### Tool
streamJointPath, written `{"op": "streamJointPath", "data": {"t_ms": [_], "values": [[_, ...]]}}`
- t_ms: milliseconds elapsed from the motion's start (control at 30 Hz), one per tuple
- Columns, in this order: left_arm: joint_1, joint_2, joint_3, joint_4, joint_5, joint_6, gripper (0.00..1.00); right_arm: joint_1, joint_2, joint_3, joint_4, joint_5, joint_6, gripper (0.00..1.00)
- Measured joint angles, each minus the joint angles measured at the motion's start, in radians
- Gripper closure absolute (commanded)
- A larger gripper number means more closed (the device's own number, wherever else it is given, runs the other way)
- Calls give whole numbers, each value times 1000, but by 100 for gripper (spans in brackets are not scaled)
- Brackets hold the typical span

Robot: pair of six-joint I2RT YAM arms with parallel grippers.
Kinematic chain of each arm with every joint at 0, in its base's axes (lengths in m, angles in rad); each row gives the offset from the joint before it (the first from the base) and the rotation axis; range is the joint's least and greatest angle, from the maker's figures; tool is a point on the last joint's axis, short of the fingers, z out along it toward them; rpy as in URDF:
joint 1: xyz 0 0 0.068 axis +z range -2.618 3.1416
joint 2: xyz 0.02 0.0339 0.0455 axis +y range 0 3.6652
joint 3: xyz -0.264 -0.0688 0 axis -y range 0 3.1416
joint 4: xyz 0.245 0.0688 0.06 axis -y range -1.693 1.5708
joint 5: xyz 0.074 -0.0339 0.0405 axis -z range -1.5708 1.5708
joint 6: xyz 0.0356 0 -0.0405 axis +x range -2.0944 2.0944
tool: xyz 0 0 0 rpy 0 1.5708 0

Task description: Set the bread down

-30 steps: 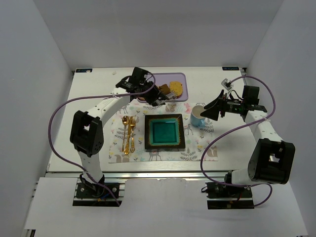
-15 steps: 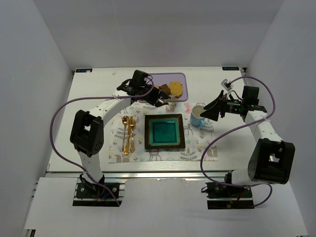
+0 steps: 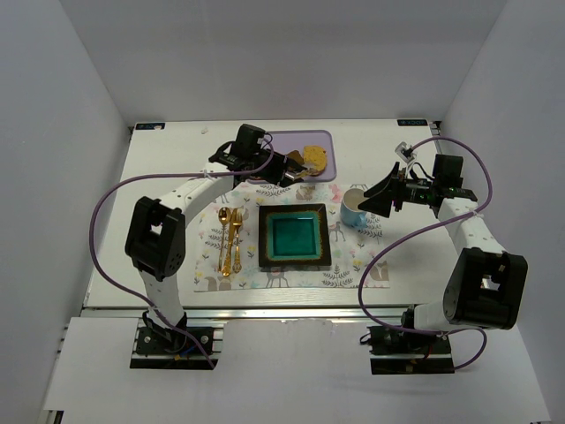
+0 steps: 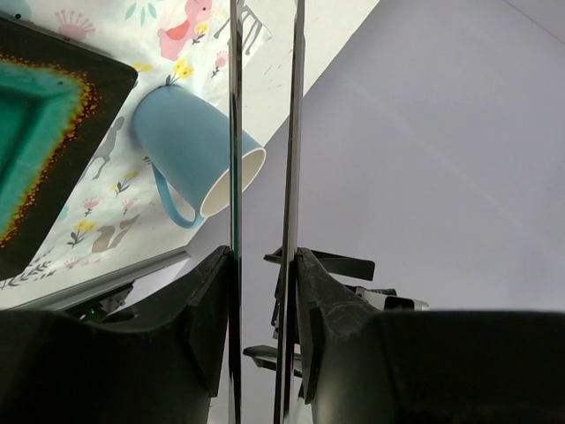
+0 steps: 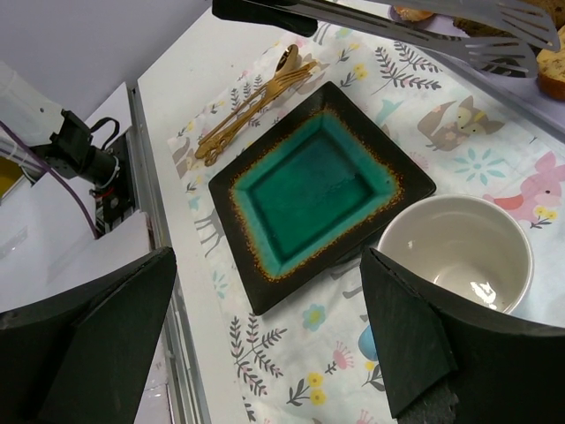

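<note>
The bread (image 3: 315, 157), a flat golden-yellow slice with a darker brown rim, is lying flat at the right end of the lavender tray (image 3: 290, 140).

The plate (image 5: 237, 221) is glossy glaze, tongs (image 5: 512, 44) polished metal, placemat (image 5: 300, 353) printed cloth.

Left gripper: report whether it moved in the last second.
Yes. The left gripper, clamping metal tongs, shifted slightly right and farther back, toward the rounded lilac tray.
</note>
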Motion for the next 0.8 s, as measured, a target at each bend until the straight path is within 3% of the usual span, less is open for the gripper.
{"op": "streamJointPath", "data": {"t_ms": [800], "values": [[-16,2,-59,84,-16,-77,54,-5,0,0,-11,-12,-16,11]]}}
